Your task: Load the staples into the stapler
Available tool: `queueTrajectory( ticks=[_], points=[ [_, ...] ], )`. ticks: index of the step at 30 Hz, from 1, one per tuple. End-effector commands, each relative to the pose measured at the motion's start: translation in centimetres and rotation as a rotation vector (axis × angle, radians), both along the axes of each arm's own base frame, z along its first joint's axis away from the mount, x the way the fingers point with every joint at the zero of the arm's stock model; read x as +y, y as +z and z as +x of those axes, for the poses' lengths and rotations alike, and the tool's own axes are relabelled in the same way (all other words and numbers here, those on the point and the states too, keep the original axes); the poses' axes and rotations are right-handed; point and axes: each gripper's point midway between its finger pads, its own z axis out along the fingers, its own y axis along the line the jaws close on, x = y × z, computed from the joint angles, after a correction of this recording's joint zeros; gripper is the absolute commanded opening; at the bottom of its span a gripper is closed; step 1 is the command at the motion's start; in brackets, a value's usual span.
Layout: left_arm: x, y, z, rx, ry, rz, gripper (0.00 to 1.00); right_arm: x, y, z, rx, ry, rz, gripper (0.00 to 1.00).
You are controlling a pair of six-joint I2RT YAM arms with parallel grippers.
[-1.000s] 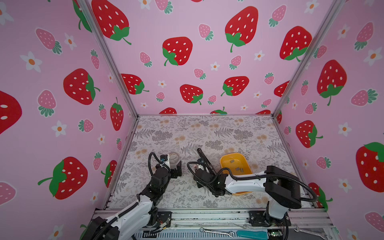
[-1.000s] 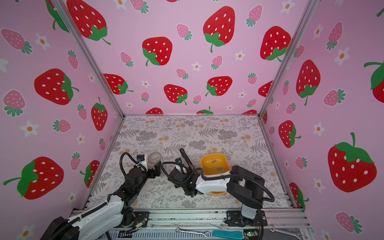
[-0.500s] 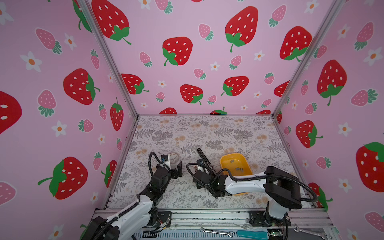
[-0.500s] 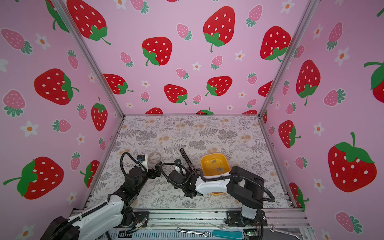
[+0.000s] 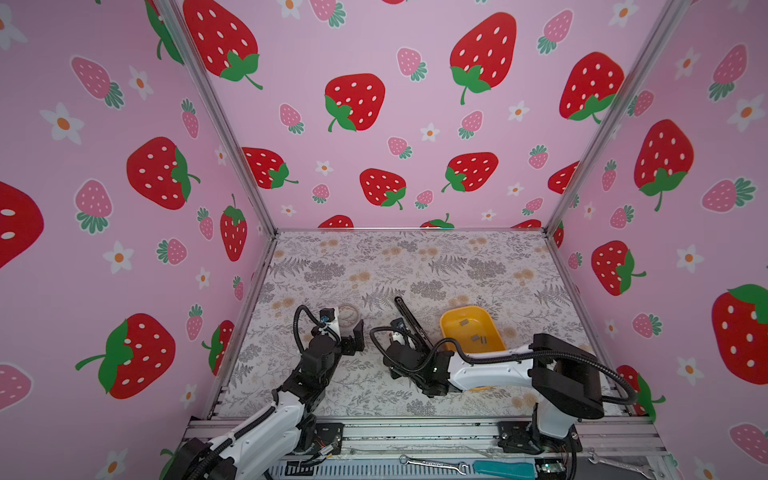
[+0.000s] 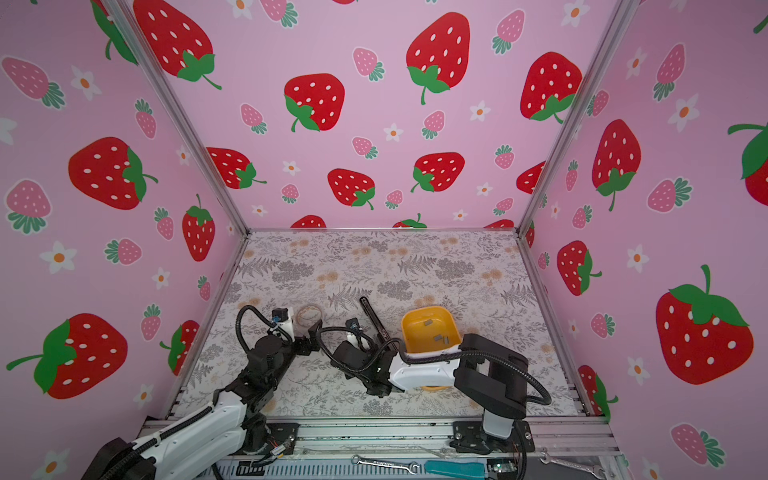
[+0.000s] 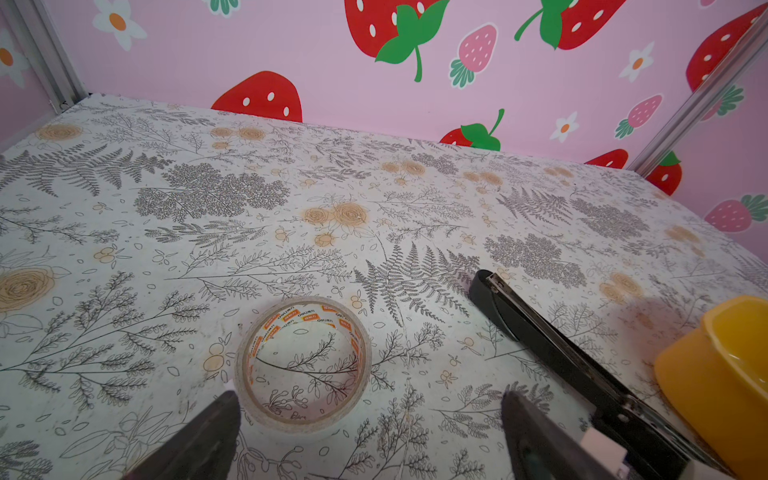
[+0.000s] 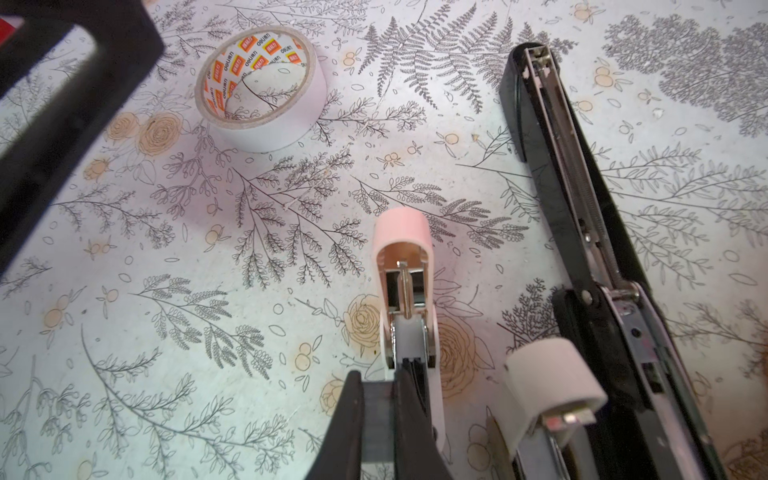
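Observation:
In the right wrist view my right gripper (image 8: 378, 399) is shut on a short grey strip of staples (image 8: 377, 419). The strip sits just behind the near end of a small pink stapler (image 8: 402, 266), which lies open with its metal channel facing up. A long black stapler (image 8: 582, 216) lies opened out flat beside it, also seen in both top views (image 5: 409, 318) (image 6: 374, 318). More staples (image 5: 478, 338) (image 6: 440, 338) lie in the yellow bowl (image 5: 451, 328) (image 6: 409, 328). My left gripper (image 7: 370, 401) (image 5: 354, 336) is open and holds nothing, just short of the tape roll (image 7: 305, 365).
A white-capped stapler part (image 8: 552, 382) lies between the pink and black staplers. The tape roll (image 5: 348, 313) lies flat left of the staplers. Pink strawberry walls close in the table on three sides. Wrenches and a teal tool (image 5: 503, 468) lie on the front rail.

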Motion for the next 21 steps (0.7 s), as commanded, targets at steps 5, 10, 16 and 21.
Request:
queueTrajectory(
  ticks=[5,10,16,21],
  points=[
    [-0.4,1.2,0.4,-0.031,-0.011,-0.020,0.99,-0.2,0.3,0.2,-0.043,-0.039,-0.012,0.00],
    [-0.4,1.2,0.6,-0.029,-0.010,-0.018,0.99,-0.8,-0.1,0.5,-0.058,-0.059,-0.028,0.00],
    [-0.5,1.1,0.6,-0.025,-0.012,-0.015,0.99,-0.9,-0.5,0.6,-0.071,-0.054,-0.039,0.00],
    [-0.2,1.3,0.6,-0.033,0.000,-0.017,0.99,-1.5,-0.7,0.7,-0.083,-0.062,-0.049,0.00]
  ],
)
